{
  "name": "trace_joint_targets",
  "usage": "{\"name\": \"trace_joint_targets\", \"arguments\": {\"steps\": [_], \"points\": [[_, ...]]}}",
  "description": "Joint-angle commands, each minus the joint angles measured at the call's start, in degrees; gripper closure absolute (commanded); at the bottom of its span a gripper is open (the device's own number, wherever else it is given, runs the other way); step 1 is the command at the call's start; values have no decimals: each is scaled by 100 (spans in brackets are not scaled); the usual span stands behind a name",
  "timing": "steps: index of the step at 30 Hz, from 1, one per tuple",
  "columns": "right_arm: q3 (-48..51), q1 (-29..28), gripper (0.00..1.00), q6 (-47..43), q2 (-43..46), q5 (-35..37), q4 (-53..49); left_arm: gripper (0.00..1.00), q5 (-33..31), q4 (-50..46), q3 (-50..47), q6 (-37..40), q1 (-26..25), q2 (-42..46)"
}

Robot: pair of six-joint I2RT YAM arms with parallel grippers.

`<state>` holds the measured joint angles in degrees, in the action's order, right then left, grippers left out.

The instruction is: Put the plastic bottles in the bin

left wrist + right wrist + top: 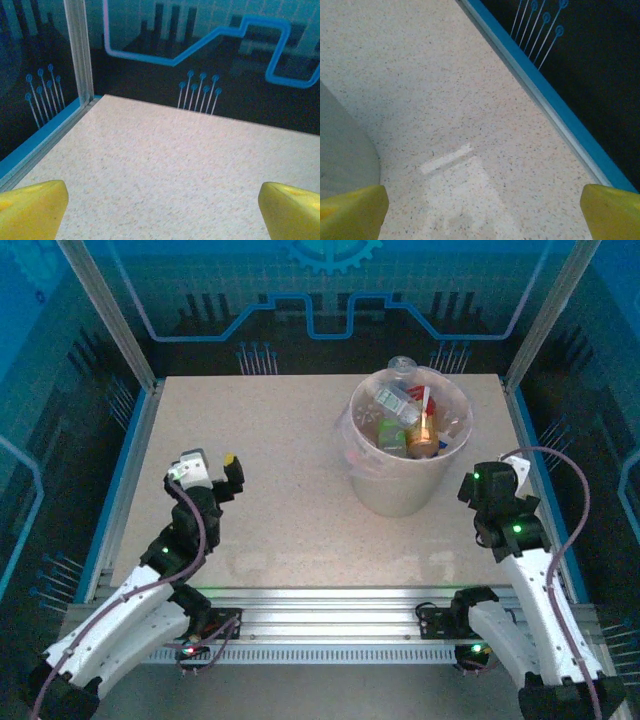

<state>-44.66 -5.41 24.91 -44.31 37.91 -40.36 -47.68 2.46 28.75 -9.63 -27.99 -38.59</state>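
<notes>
Packed inside the bin (400, 490): bottles (405, 420), tipped every which way, no single long line to follow. Just right of the bin, closest: right gripper (482, 210), wide open, holding nothing. Far left of the bin: left gripper (160, 212), wide open too, holding nothing. Probably done.

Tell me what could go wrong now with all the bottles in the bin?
Maybe two things. The bottles fill the bin up to its rim, and the clear bottle on top at the far edge might tumble out. The open right gripper hangs close beside the bin, so a careless swing could bump it.
</notes>
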Motion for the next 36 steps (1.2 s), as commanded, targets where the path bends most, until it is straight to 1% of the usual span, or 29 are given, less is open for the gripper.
{"name": "trace_joint_targets", "arguments": {"steps": [1,3,8,10,18,26,28,32,36], "points": [[350,324,0,-304,-222,-525,1263,1,367,310,-195,-72,380,-199],[518,521,0,-409,-430,-861,1705,1,600,478,-295,-162,631,-302],[937,1054,0,-668,-820,-1764,2895,1,1137,949,-565,-298,1059,-410],[1026,1120,0,-789,-993,-1850,3258,1,1247,1073,-629,-304,1165,-460],[1381,1082,0,-1043,-1754,-2220,4735,1,1678,1417,-815,-374,1597,-694],[1630,941,0,-1282,-2241,-2462,5910,1,1888,1865,-949,-295,1828,-998],[1645,881,0,-1276,-2395,-2551,6128,1,1975,1972,-964,-318,1932,-1108],[1569,674,0,-1410,-2770,-2509,6402,1,2161,2230,-980,-300,2132,-1353],[1547,532,0,-1634,-3075,-2407,6637,1,2445,2701,-1020,-95,2320,-1656]]}}
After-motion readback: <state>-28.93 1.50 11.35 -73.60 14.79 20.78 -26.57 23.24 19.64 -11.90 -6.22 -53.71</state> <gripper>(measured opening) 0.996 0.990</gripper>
